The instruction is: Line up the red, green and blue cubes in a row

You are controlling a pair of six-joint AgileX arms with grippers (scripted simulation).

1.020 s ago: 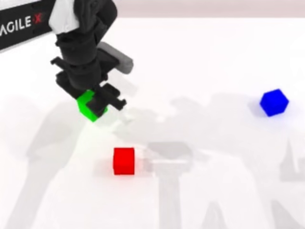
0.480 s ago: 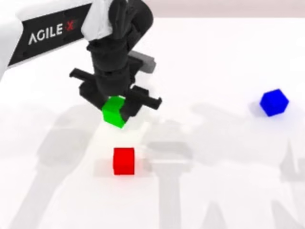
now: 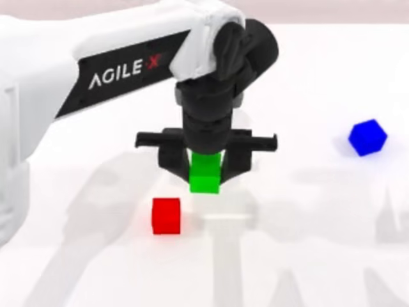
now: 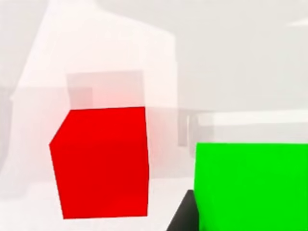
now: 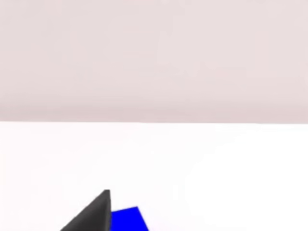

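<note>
Now left hand (image 3: 206,167) pinching green cube (image 3: 205,177) just above counter (image 3: 307,211), near red cube (image 3: 166,215); blue cube (image 3: 367,137) well apart. Risk: lowering crooked, probably nudging red. Right hand's state: cannot tell.

Near the middle of the table (image 3: 307,268) the left gripper (image 3: 206,167) is clamped on the green cube (image 3: 205,175), and that spot is blocked from above by the arm and its crossbar. The red cube (image 3: 166,215) sits just beside, to the left and nearer the front edge — only a narrow gap is left between the two. The blue cube (image 3: 367,137) stands well apart at the right, open tabletop all round it.
</note>
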